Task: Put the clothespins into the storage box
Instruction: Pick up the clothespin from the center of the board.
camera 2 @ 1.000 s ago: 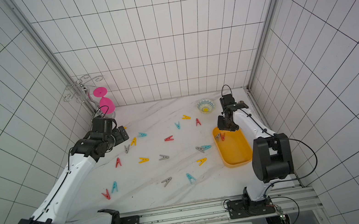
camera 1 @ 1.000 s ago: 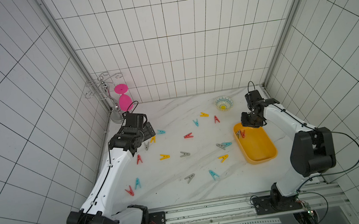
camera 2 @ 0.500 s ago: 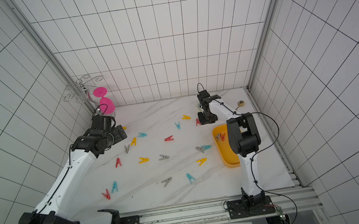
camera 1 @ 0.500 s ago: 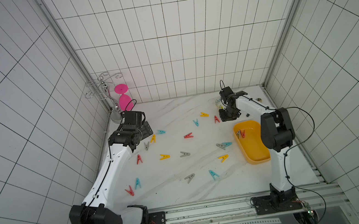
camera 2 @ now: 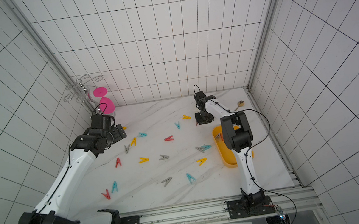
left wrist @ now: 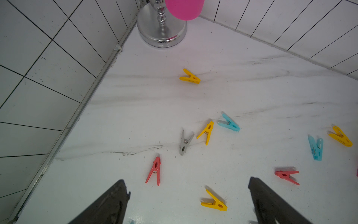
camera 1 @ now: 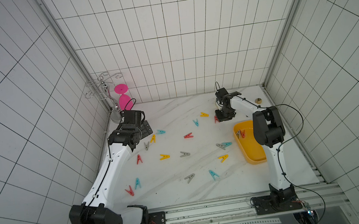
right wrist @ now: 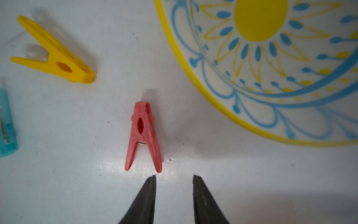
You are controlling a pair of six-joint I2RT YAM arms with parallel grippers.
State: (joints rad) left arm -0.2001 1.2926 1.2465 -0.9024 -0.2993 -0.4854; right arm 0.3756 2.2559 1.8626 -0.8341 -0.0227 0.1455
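Several clothespins lie scattered over the white table, among them a yellow one (camera 1: 164,156) and a grey one (camera 1: 184,154). The yellow storage box (camera 1: 251,152) stands at the right, with a grey and a red clothespin (camera 1: 242,133) in its far end. My right gripper (right wrist: 174,176) hovers low beside the bowl, open by a narrow gap and empty. A red clothespin (right wrist: 143,135) lies just ahead of its fingertips. My left gripper (left wrist: 188,181) is wide open over the table's left back part, above a yellow clothespin (left wrist: 214,201) and a red one (left wrist: 155,170).
A patterned round bowl (right wrist: 271,67) sits close to the right gripper. A chrome stand (camera 1: 108,96) holding a pink glass (camera 1: 123,98) fills the back left corner. A small gold spoon (camera 1: 257,100) lies near the right wall. Tiled walls close in on three sides.
The right arm swung from above the storage box to the back of the table, down beside the bowl, its jaws narrowing a little. The left gripper shifted only slightly.
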